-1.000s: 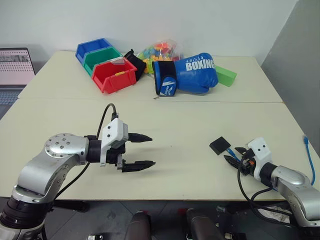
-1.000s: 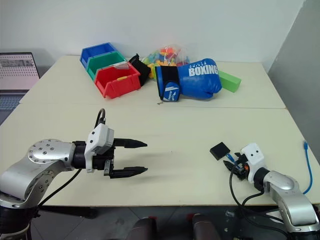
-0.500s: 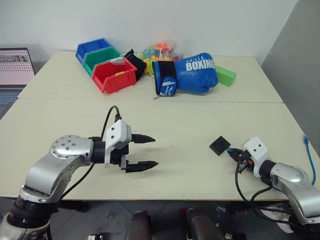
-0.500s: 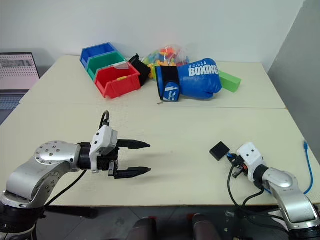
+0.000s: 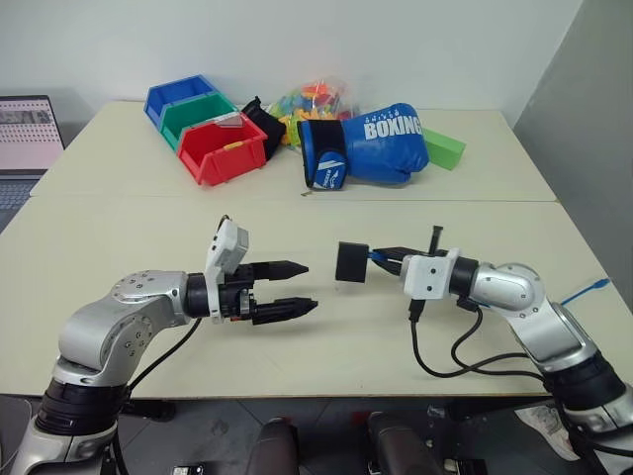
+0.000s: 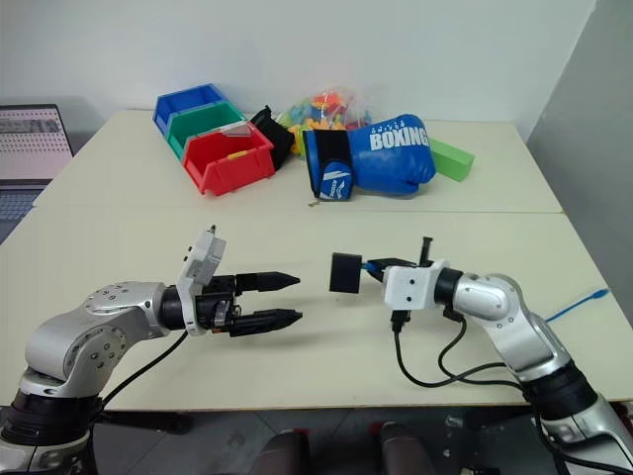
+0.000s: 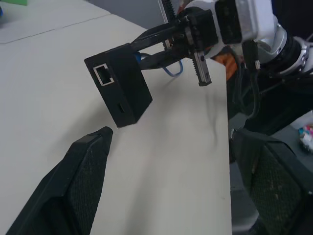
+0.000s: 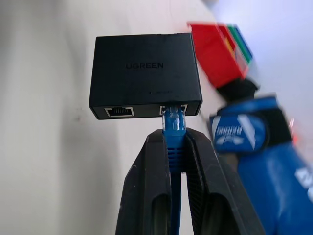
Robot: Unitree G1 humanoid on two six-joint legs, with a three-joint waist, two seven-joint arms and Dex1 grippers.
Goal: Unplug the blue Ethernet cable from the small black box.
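the right claw (image 8: 171, 161) pinched the limp blue ethernet cable (image 8: 172, 122) by its plug, dangling the small black box (image 5: 351, 262) above the worktop (image 5: 326, 218); at nine o'clock, the open left claw (image 5: 297, 287) could probably grip the light, rigid box.

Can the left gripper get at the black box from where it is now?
Probably yes: the open left gripper faces the black box, nothing between them, while the right gripper holds it up by the blue cable.

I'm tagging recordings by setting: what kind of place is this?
Probably a robotics lab or test room: a plain pale table against a bare wall, a laptop at its side, and an odd mix of props such as coloured bins and a boxing glove.
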